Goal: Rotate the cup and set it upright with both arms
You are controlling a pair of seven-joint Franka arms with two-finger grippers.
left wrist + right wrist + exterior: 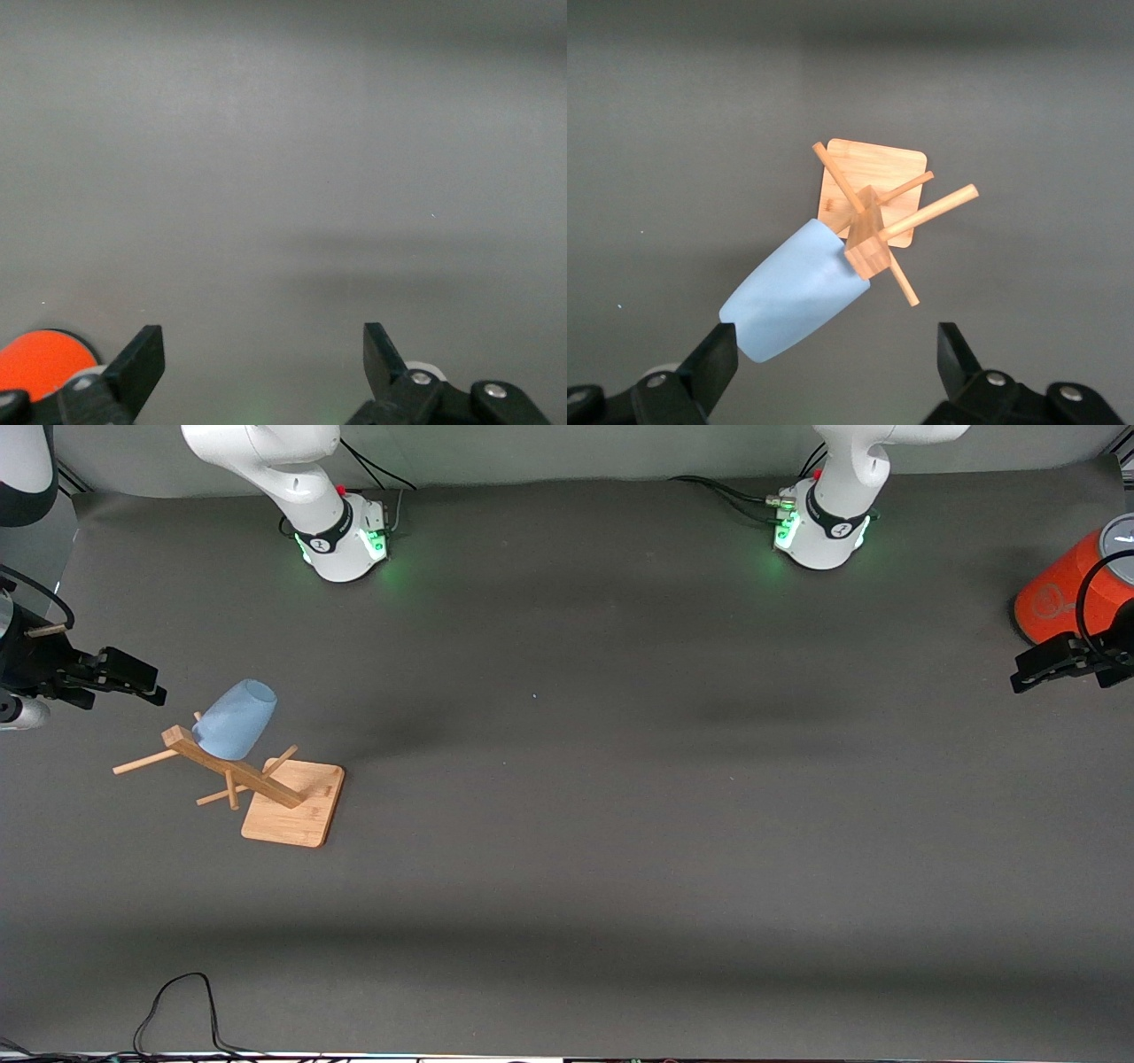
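Note:
The pale-blue cup point(235, 719) hangs tilted on a peg of the wooden rack point(257, 775), toward the right arm's end of the table. My right gripper point(146, 685) is open and empty, up in the air beside the cup, apart from it. In the right wrist view the cup point(793, 297) lies close to one finger of the right gripper point(833, 363), with the rack point(873, 230) past it. My left gripper point(1028, 676) is open and empty at the left arm's end of the table; its wrist view point(264, 359) shows only bare mat between the jaws.
A big orange cylinder point(1063, 598) with a grey top stands beside the left gripper and shows in the left wrist view point(44, 363). The rack's square wooden base point(297, 810) rests on the dark mat. A black cable point(177, 1010) loops at the edge nearest the front camera.

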